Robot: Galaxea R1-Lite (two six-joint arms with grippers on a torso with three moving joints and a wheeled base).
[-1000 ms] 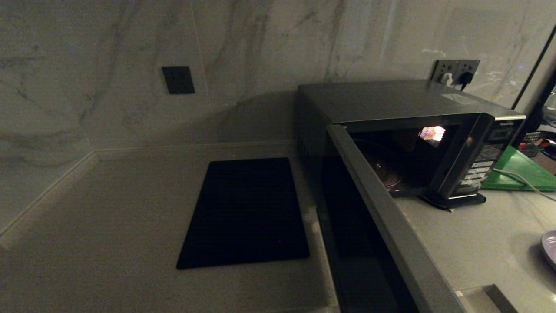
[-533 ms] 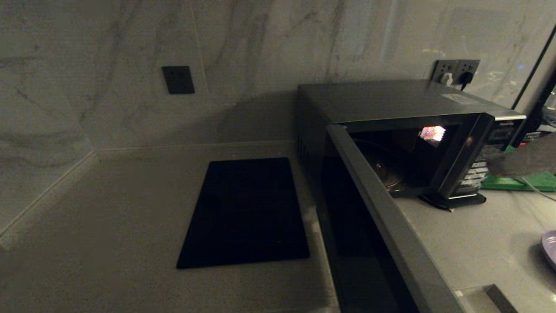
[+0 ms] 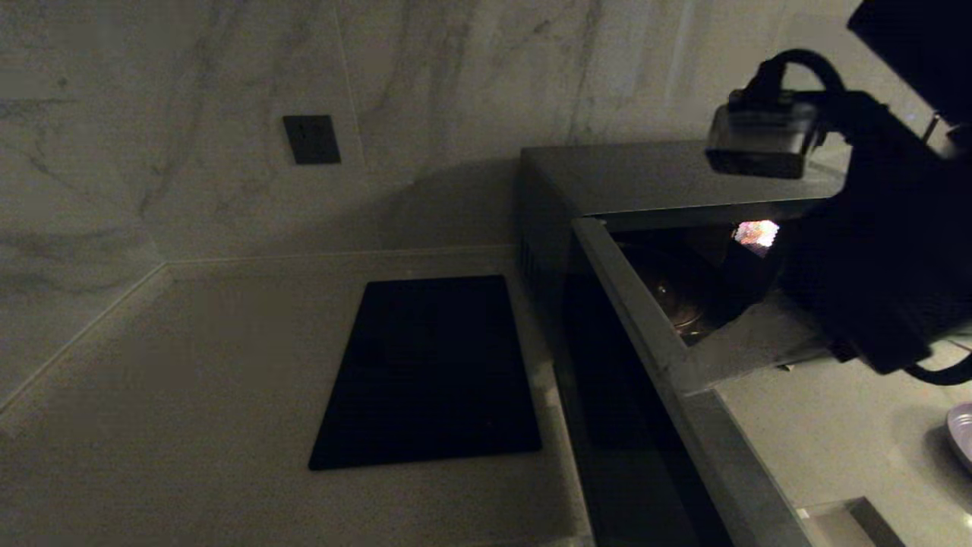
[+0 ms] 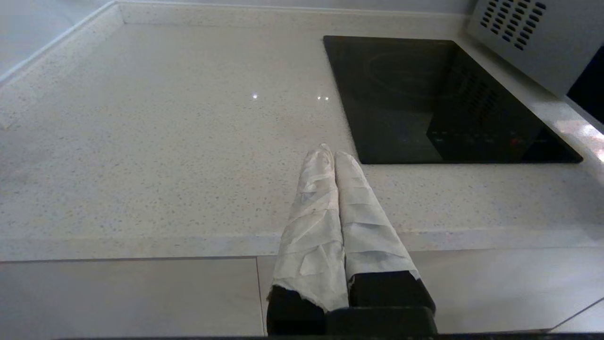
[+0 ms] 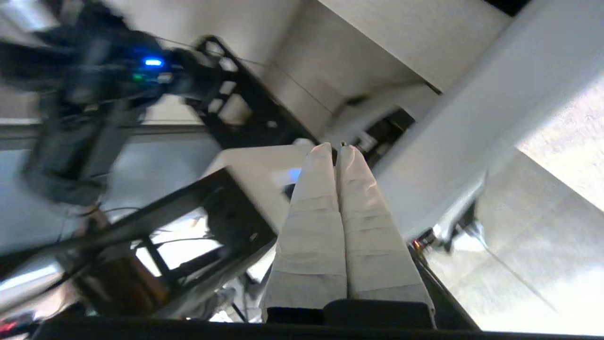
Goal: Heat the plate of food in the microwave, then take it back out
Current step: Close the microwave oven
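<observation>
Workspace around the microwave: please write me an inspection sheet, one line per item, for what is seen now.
Surface: pale speckled counter, flat black cooktop set in it.
Job's things: microwave with door swung open; plate at counter's right edge, food not visible.
Clutter: nothing seen.
End effectors: left end effector shut, empty, above the counter's front edge; right end effector shut, empty, its arm raised before the microwave's right side.
Cables: black cable on the right arm's camera.
Surroundings: marble wall with dark socket.

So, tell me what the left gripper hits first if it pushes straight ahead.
Probably the wall at the back of the counter; the left gripper aims there, though depth is unclear.
</observation>
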